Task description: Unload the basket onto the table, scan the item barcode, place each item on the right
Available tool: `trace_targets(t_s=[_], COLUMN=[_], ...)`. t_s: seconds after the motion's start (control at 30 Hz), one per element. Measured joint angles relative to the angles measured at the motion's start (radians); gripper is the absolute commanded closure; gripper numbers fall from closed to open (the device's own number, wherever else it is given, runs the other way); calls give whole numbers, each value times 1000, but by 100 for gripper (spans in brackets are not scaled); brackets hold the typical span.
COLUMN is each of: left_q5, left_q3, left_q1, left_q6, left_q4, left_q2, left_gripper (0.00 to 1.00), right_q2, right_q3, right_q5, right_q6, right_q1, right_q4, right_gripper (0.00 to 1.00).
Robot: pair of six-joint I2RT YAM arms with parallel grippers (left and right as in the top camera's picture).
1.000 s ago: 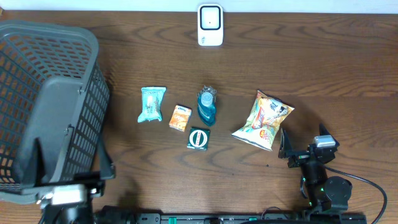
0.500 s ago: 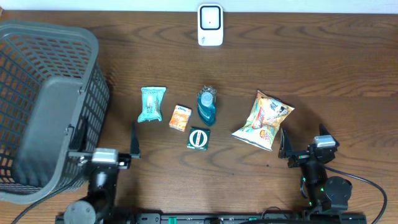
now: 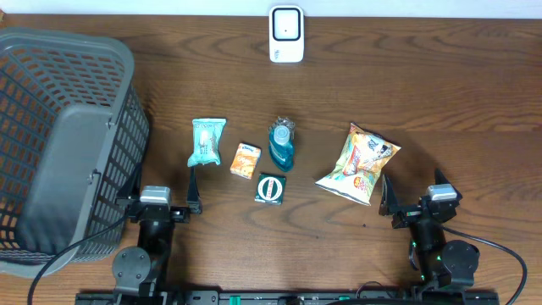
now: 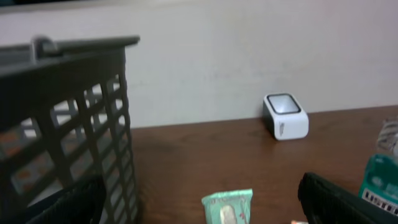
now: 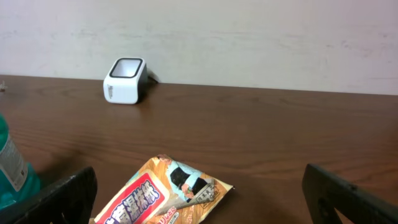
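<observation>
So, overhead, items: a teal packet [image 3: 207, 141], a small orange box [image 3: 246, 159], a blue bottle [image 3: 282, 144], a green square packet [image 3: 270, 188] and a chips bag [image 3: 359, 163] lie in a loose row mid-table [image 3: 440, 85], none of them held.
Overhead, scanner [image 3: 286, 34]: white, upright at the far edge, well apart from the row.
Overhead, basket [image 3: 68, 144]: grey mesh, at the left end.
Overhead, left gripper [image 3: 163, 188]: claw released and empty, at the near edge just beside the basket, near the teal packet.
Overhead, right gripper [image 3: 412, 193]: claw released and empty, at the near edge, close to the chips bag.
Left wrist, fingers [image 4: 339, 199]: dark tips in both bottom corners, spread wide, gripping nothing.
Left wrist, ahead: basket wall at left, teal packet low centre, blue bottle at the right edge, scanner beyond by the wall [image 4: 217, 62].
Right wrist, fingers [image 5: 348, 199]: in both bottom corners, spread wide.
Right wrist, ahead: chips bag low centre, blue bottle at the left edge, scanner far left.
</observation>
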Motion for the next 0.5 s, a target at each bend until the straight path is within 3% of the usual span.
trace_targets(t_s=[0.5], left_q5=[-7], left_q3=[-42], left_q1=[0], left_q6=[-38], left_q4=[-70], left_q2=[0], left_gripper=[2], right_q2=[0], right_q3=[0], right_q5=[0], right_q6=[0], right_q1=[0], right_q4=[0], right_gripper=[1])
